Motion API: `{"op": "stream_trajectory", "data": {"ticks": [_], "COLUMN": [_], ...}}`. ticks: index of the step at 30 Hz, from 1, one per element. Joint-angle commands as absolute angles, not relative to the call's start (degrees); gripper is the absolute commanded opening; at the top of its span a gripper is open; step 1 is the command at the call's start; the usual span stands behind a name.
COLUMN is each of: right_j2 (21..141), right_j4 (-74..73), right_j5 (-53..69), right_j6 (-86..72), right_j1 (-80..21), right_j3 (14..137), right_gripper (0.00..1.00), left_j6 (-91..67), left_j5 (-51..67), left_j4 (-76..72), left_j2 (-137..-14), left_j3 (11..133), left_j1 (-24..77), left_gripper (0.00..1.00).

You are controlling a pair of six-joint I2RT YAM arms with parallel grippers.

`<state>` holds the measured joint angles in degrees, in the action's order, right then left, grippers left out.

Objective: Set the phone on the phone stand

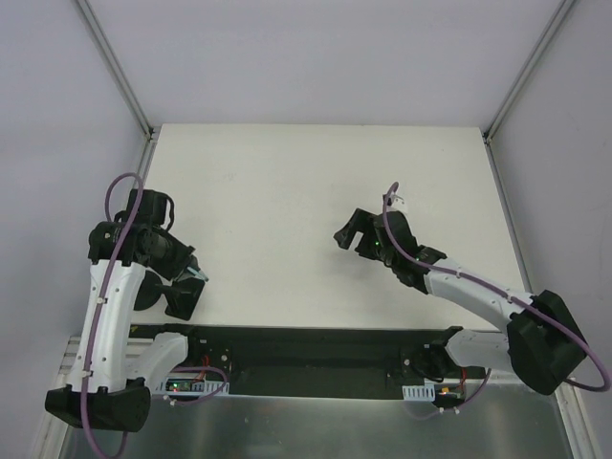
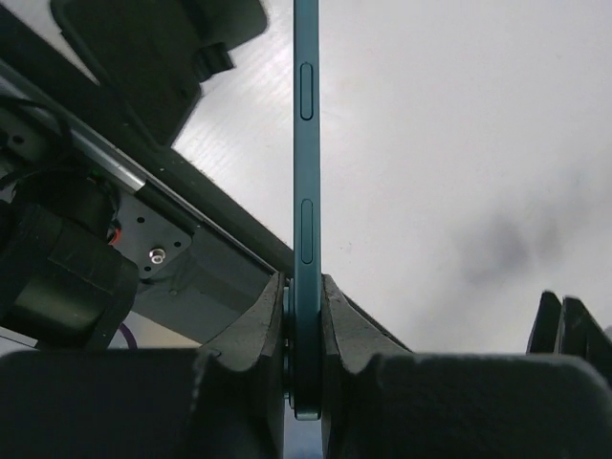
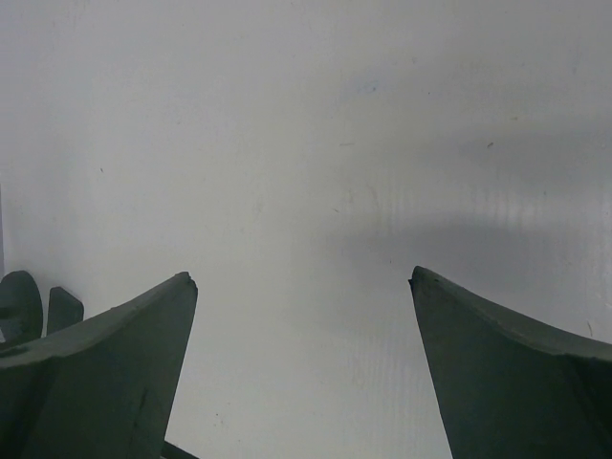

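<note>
"Black cradle at the far left of the left wrist view, is that the phone stand (image 2: 158, 48)?"

"I judge so. It sits by the near left edge of the table (image 1: 287, 191), close beside the arm. Right of it the teal phone (image 2: 306, 143) stands edge-on. The left gripper (image 2: 306, 287) is closed tight on one end of it, clamping both faces."

"So how should the phone go in?"

"Turn the wrist so the phone's back faces the cradle, and lean it to match the cradle's slope. Lower it slowly until the bottom edge seats. Let go only once it rests, because the stand looks light and a sideways push could tip it."

"And the right gripper (image 3: 304, 287)?"

"Well apart, over the white table, jaws spread wide and holding nothing. It could steady the stand if needed."
</note>
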<state>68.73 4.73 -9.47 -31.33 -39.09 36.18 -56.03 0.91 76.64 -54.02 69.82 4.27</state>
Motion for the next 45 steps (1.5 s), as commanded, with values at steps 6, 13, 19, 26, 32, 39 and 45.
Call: {"op": "stream_trajectory", "data": {"ticks": [6, 13, 19, 26, 32, 39, 45], "right_j2": [75.22, 82.61, 94.74, 101.16, 101.25, 102.3, 102.04], "right_j4": [20.72, 39.78, 61.61, 76.18, 75.5, 75.23, 73.39], "right_j5": [-1.26, 6.62, 0.36, 0.62, 3.26, 0.45, -4.3], "right_j6": [-24.81, 6.29, 22.14, 27.68, 29.96, 33.3, 34.89], "right_j1": [-39.2, -61.47, -70.57, -71.89, -73.3, -75.41, -76.72], "right_j3": [34.63, 41.04, 44.98, 45.53, 47.37, 49.48, 50.89], "right_gripper": [0.96, 0.96, 0.99, 0.8, 0.69, 0.54, 0.32], "left_j6": [-55.72, -53.79, -54.05, -55.9, -58.27, -59.94, -61.08], "left_j5": [5.71, 14.4, 24.77, 30.06, 31.73, 32.25, 32.52], "left_j4": [87.01, 87.01, 87.01, 87.01, 87.01, 87.01, 87.01], "left_j2": [-57.57, -56.16, -54.93, -53.26, -52.21, -52.03, -51.24], "left_j3": [65.3, 68.29, 66.01, 64.43, 62.67, 63.98, 64.16], "left_j1": [-2.29, -2.28, -2.29, -2.29, -2.29, -2.29, -2.29], "left_gripper": [0.0, 0.0, 0.0, 0.0, 0.0, 0.0, 0.0]}}
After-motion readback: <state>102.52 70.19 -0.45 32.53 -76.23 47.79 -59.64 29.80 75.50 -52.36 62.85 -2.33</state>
